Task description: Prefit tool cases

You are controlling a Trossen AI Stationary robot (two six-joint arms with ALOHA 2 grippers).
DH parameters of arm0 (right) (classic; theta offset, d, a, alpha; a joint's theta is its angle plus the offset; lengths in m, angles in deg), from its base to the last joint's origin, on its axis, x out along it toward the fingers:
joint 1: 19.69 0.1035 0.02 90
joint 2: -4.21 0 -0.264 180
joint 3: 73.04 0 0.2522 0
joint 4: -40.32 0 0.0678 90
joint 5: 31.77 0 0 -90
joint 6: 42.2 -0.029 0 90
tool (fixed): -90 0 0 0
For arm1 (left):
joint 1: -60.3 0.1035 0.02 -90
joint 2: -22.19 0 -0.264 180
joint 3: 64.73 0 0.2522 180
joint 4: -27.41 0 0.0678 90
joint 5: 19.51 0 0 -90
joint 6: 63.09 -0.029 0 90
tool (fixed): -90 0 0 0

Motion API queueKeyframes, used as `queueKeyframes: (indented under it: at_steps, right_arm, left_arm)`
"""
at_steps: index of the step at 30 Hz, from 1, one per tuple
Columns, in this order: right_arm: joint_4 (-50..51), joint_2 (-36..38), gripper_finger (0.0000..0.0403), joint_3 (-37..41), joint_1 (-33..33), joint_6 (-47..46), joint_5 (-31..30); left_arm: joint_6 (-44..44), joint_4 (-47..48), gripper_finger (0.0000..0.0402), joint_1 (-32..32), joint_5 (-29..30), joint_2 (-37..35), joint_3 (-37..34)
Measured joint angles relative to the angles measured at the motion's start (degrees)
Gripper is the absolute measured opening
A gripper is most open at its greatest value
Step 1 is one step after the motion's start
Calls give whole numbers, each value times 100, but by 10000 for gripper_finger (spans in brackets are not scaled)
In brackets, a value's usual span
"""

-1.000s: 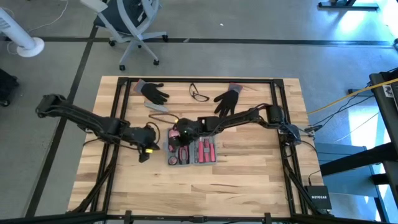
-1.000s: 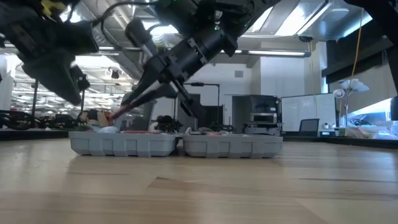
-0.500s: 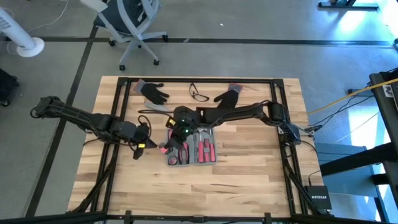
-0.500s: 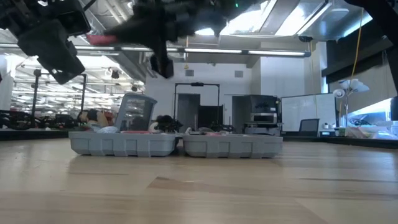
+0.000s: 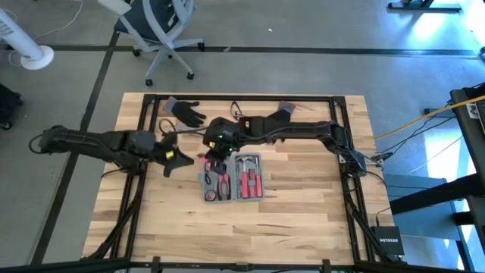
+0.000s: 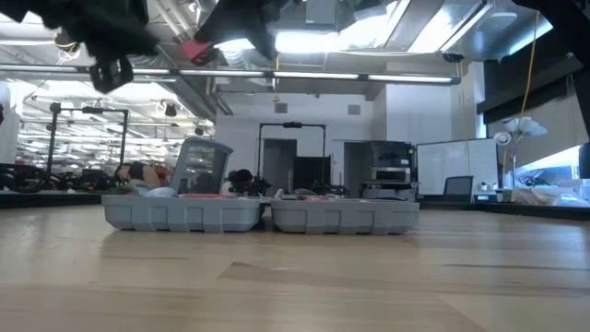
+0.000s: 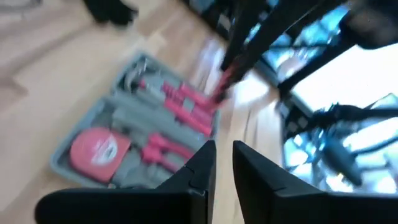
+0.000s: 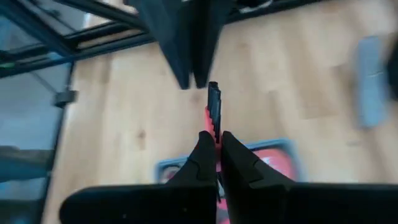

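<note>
tool case (image 5: 233, 177) | flat, open | long axis across table (left-right)

Gloves and glasses beyond open tool case (image 5: 232, 177)

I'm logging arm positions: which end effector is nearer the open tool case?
Right. The right end effector, shut on a red-handled tool, hangs high above the tool case's far-left corner. The left end effector sits off the case's left side, apart.
</note>
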Motion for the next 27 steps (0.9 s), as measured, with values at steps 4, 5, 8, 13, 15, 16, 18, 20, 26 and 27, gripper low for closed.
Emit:
queueKeyframes:
  at_steps: [4, 5, 8, 13, 15, 16, 18, 20, 26, 27]
  right_arm:
    - [783, 0, 0, -639, 0, 523, -1027]
    - [934, 0, 0, -782, 0, 665, -1321]
    - [1189, 0, 0, -1171, 0, 1111, -2052]
    - [736, 179, 0, -1181, 154, 2539, -3039]
    - [616, 237, 0, -1139, 303, 3457, -3425]
    - [589, 243, 0, -1137, 379, 3940, -3579]
    - [471, 242, 0, -1133, 535, 4817, -3896]
    - [246, 243, 0, -1131, 677, 5481, -4167]
    - [-1104, 243, 0, -1131, 838, 7435, -4760]
    - [-1250, 243, 0, -1131, 829, 7560, -4786]
  left_arm:
    - [45, -18, 55, 652, 54, -367, 325]
    - [142, -62, 56, 858, 107, -456, 386]
    - [936, -357, 58, 1426, 131, -637, 465]
    - [3012, -970, 59, 1888, -474, -701, 409]
    - [4234, -1209, 59, 1915, -621, -680, 405]
    - [4757, -1433, 59, 1909, -655, -659, 400]
    - [5563, -2145, 59, 1875, -664, -649, 398]
    - [5929, -3055, 59, 1819, -470, -586, 400]
    - [6248, -4082, 59, 1665, -488, -397, 437]
    - [6346, -3968, 59, 1632, -710, -383, 437]
